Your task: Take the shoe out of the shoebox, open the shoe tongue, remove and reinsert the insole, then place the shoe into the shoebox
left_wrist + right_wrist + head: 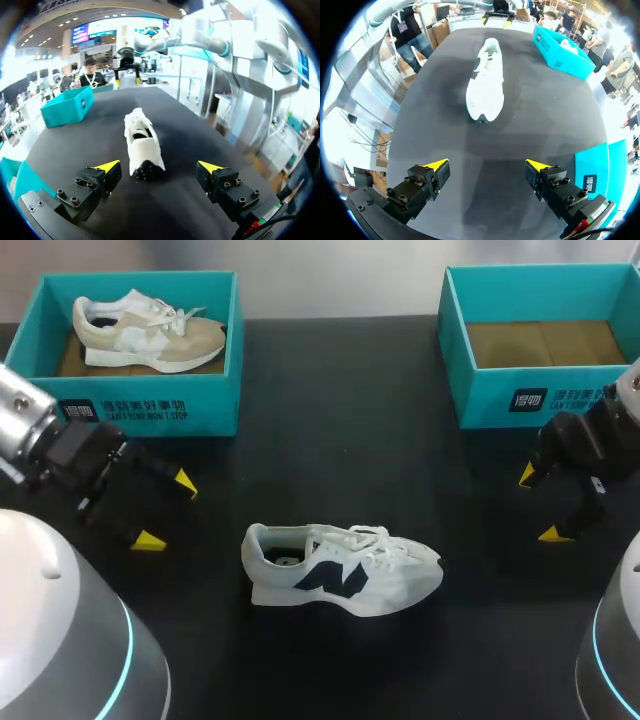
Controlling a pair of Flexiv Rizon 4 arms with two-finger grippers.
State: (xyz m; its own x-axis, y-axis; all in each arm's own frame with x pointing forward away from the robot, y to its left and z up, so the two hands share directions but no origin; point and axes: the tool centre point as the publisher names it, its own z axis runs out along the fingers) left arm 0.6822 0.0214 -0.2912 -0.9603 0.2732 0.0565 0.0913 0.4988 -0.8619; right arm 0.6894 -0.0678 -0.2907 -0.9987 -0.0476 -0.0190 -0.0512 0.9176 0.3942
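A white shoe (pixel 340 570) with a dark side logo lies on its sole on the black table, heel to the left, outside both boxes. My left gripper (pixel 167 510) hovers open to the left of its heel, empty. In the left wrist view the shoe (pixel 142 147) lies just ahead of the open left gripper (pixel 160 167), heel nearest. My right gripper (pixel 541 504) stands open and empty, well right of the toe. The right wrist view has the shoe (pixel 485 85) well ahead of the right gripper (pixel 487 167), toe nearest.
A teal shoebox (pixel 150 405) at the back left holds a beige and white shoe (pixel 150 330). An empty teal shoebox (pixel 500 400) stands at the back right, just behind my right gripper. Bare black table surrounds the white shoe.
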